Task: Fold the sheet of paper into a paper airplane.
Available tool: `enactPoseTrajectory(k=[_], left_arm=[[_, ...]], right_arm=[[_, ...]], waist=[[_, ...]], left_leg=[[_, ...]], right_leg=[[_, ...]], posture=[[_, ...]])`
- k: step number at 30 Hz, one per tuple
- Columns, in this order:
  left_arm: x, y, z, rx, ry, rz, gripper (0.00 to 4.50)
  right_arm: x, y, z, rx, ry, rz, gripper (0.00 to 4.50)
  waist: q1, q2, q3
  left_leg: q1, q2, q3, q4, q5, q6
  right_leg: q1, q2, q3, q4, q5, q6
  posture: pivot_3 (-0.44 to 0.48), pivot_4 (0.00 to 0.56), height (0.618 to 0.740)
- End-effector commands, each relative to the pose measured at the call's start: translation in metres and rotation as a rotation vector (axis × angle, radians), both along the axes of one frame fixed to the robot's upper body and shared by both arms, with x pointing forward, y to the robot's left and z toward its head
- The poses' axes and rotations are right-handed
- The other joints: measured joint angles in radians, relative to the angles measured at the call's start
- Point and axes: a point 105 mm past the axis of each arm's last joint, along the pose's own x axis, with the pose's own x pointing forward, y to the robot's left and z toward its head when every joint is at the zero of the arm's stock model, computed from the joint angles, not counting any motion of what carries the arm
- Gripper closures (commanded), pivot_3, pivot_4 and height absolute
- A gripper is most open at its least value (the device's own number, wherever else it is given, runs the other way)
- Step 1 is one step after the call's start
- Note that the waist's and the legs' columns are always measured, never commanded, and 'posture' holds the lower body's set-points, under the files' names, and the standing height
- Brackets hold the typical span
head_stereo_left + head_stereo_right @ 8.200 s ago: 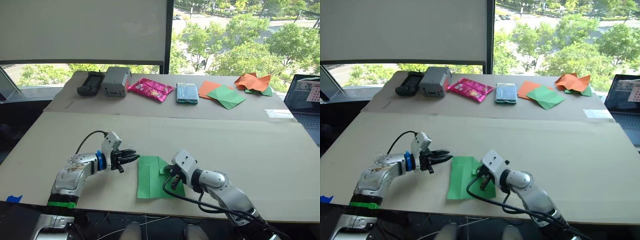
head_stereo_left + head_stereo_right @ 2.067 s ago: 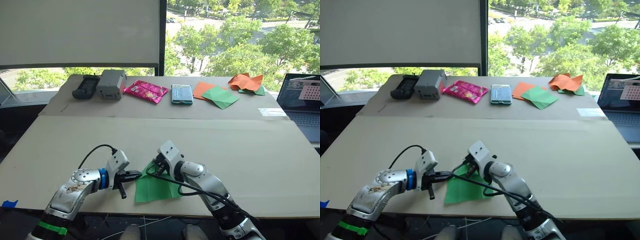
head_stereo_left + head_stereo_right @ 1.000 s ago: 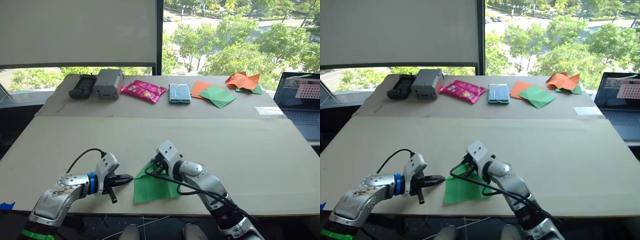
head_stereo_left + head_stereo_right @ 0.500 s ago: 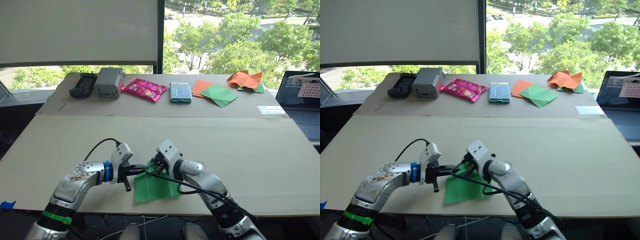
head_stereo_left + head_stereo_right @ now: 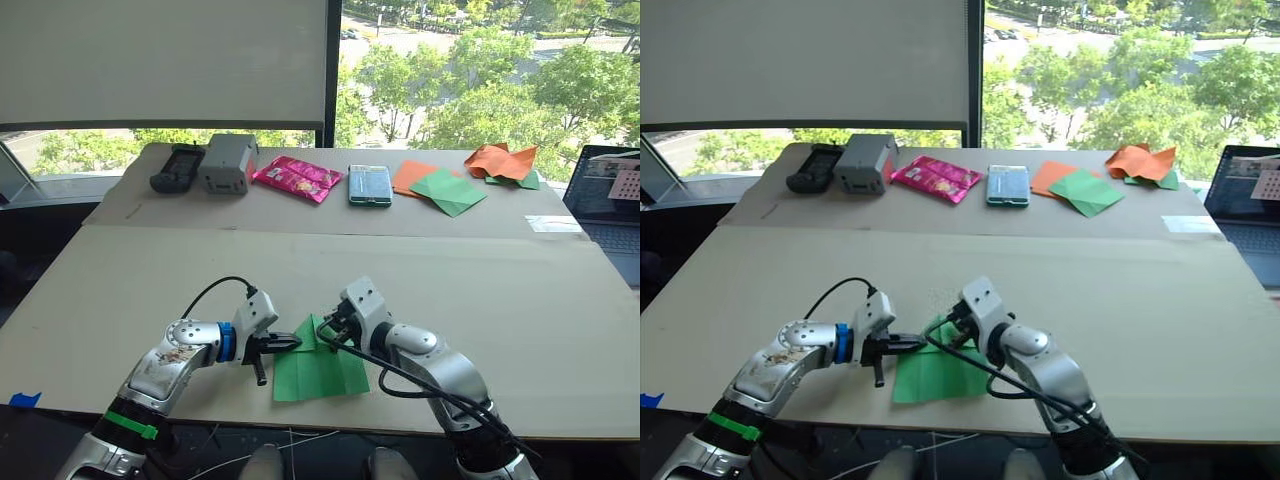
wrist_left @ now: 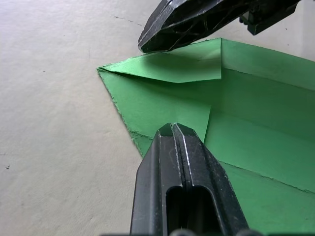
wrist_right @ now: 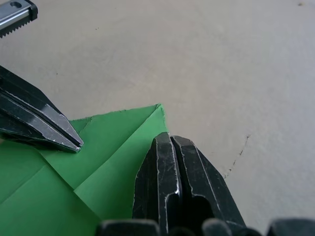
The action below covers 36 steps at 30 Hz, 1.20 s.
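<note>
The sheet of paper (image 5: 320, 372) is bright green and lies flat near the table's front edge, its far corners folded in toward a point (image 7: 158, 106). My left gripper (image 5: 294, 343) is shut, and its tips rest on the left folded flap (image 6: 162, 105). My right gripper (image 5: 326, 336) is also shut, its tips just above the far folded corner (image 7: 123, 142) close beside the left gripper's tips. In the left wrist view the right gripper's fingers (image 6: 197, 22) lie across the upper flap.
On the far board lie a black device (image 5: 180, 167), a grey box (image 5: 227, 163), a pink packet (image 5: 297, 178), a teal case (image 5: 370, 185), orange and duller green papers (image 5: 440, 188) and an orange-and-green heap (image 5: 505, 163). A laptop (image 5: 612, 205) stands at the right.
Over the last second my left gripper has stayed at the sheet's left folded flap. The right gripper has moved a little to the right. The camera has shifted slightly.
</note>
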Motion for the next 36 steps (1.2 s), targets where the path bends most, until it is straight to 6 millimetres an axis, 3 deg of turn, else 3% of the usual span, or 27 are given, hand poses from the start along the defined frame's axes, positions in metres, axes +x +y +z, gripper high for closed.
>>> enactPoseTrajectory(k=[1, 5, 9, 12, 17, 24, 31, 36], left_arm=[[-0.005, 0.005, -0.02, 0.061, 0.053, 0.012, 4.46], [-0.006, 0.003, -0.022, 0.062, 0.055, 0.005, 4.46], [-0.005, 0.001, -0.023, 0.068, 0.053, -0.01, 4.46], [-0.004, 0.0, -0.023, 0.069, 0.052, -0.019, 4.46], [-0.004, 0.0, -0.025, 0.077, 0.048, -0.032, 4.46], [-0.002, 0.0, -0.024, 0.086, 0.042, -0.042, 4.46], [-0.002, 0.0, -0.025, 0.091, 0.039, -0.046, 4.46], [-0.001, 0.0, -0.025, 0.091, 0.036, -0.047, 4.46]], right_arm=[[-0.014, -0.013, 0.03, 0.078, -0.068, 0.0, 4.5], [-0.046, -0.033, 0.032, 0.073, -0.049, 0.043, 4.5], [-0.091, -0.051, 0.011, 0.018, 0.09, 0.153, 4.5], [-0.109, -0.054, -0.001, -0.022, 0.153, 0.203, 4.5], [-0.108, -0.059, -0.025, -0.096, 0.194, 0.142, 4.5], [-0.097, -0.064, -0.041, -0.131, 0.161, 0.038, 4.5], [-0.076, -0.072, -0.029, -0.065, 0.069, -0.086, 4.5], [-0.064, -0.065, -0.016, 0.036, 0.016, -0.107, 4.5]], waist=[[0.003, 0.0, 0.0], [0.005, 0.0, 0.0], [0.006, 0.0, 0.0], [0.001, 0.0, 0.002], [-0.003, 0.001, 0.005], [0.001, -0.001, 0.003], [0.001, -0.001, 0.004], [0.003, 0.002, 0.002]], left_leg=[[0.0, 0.0, 0.0, 0.0, 0.0, 0.0], [-0.001, 0.0, 0.0, 0.0, 0.0, 0.0], [-0.001, 0.0, 0.001, 0.001, 0.0, 0.0], [-0.002, -0.001, 0.001, 0.001, 0.0, 0.0], [-0.003, -0.002, 0.003, 0.007, -0.001, -0.001], [-0.007, -0.001, 0.003, 0.008, -0.001, -0.002], [-0.007, 0.0, 0.003, 0.009, -0.001, -0.002], [-0.008, 0.0, 0.003, 0.009, -0.001, -0.002]], right_leg=[[0.0, 0.0, 0.0, 0.0, 0.0, 0.0], [0.001, -0.001, 0.0, -0.002, 0.0, 0.0], [0.001, -0.002, -0.001, -0.005, 0.0, 0.0], [0.001, -0.004, -0.002, -0.01, 0.0, 0.0], [0.0, -0.019, -0.017, -0.017, 0.0, 0.0], [0.0, -0.023, -0.027, -0.023, 0.0, 0.001], [0.0, -0.023, -0.028, -0.023, 0.0, 0.001], [0.0, -0.023, -0.028, -0.022, 0.0, 0.001]], posture=[[0.0, 0.15, 0.72], [0.0, 0.15, 0.72], [0.0, 0.15, 0.72], [0.0, 0.15, 0.72], [0.0, 0.15, 0.72], [0.0, 0.15, 0.72], [0.0, 0.15, 0.72], [0.0, 0.15, 0.72]])
